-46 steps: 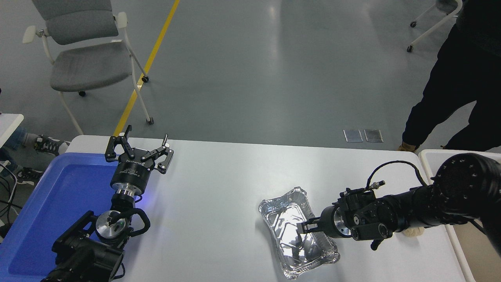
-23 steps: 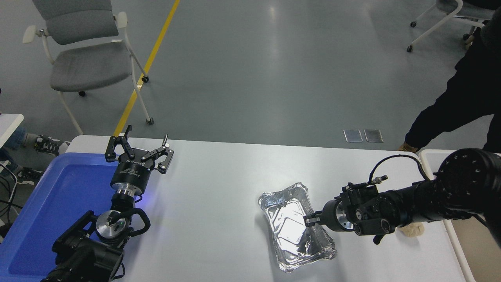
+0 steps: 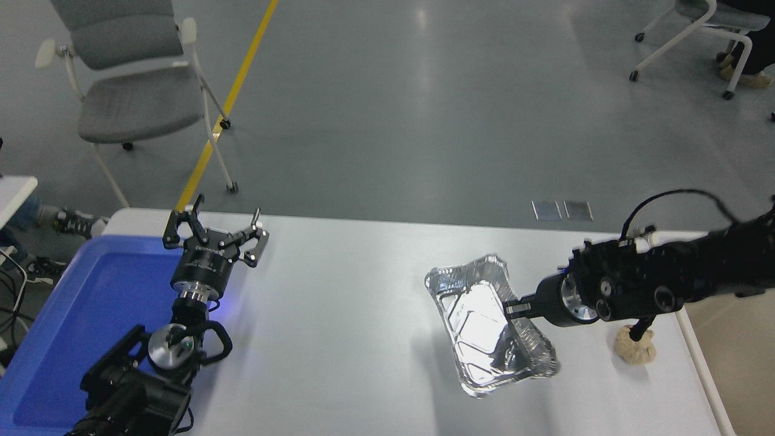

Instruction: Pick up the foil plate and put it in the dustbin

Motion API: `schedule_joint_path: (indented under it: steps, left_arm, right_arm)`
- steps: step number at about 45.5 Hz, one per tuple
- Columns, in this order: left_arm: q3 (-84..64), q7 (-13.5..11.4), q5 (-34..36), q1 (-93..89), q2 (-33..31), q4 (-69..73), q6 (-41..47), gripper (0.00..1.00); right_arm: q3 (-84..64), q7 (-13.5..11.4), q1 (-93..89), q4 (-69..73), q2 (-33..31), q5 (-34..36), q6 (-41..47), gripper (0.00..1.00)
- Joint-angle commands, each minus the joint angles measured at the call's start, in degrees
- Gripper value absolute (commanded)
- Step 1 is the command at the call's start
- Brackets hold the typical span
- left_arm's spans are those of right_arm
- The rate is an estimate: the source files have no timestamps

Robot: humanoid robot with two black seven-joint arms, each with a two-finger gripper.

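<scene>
The foil plate (image 3: 478,315) is a shiny silver tray with crinkled walls. It hangs tilted above the white table (image 3: 339,339) and casts a shadow to its left. My right gripper (image 3: 511,307) is shut on the plate's right rim and holds it up. The dustbin (image 3: 738,363) shows only as a white rim and beige inside at the picture's right edge, to the right of the plate, partly hidden by my right arm. My left gripper (image 3: 212,233) is parked open at the lower left.
A small crumpled tan paper ball (image 3: 634,348) lies on the table under my right arm, close to the dustbin's rim. A blue plastic tray (image 3: 79,315) sits at the left edge. Chairs stand on the floor beyond the table.
My right gripper has lifted the foil plate off the table and carried it right and farther away. The person at the top right has moved mostly out of view.
</scene>
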Motion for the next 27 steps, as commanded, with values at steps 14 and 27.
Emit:
schedule_joint_path:
  steps: [14, 27]
  left_arm:
    - [0.01, 0.09, -0.01, 0.0, 0.0, 0.01, -0.01, 0.99]
    - [0.01, 0.0, -0.01, 0.0, 0.0, 0.01, -0.01, 0.99]
  right_arm:
    - [-5.96, -0.3, 41.61, 9.08, -12.28, -1.48, 31.06, 0.0]
    - [-11.66, -3.73, 43.64, 3.99, -12.63, -1.39, 28.26, 0.0]
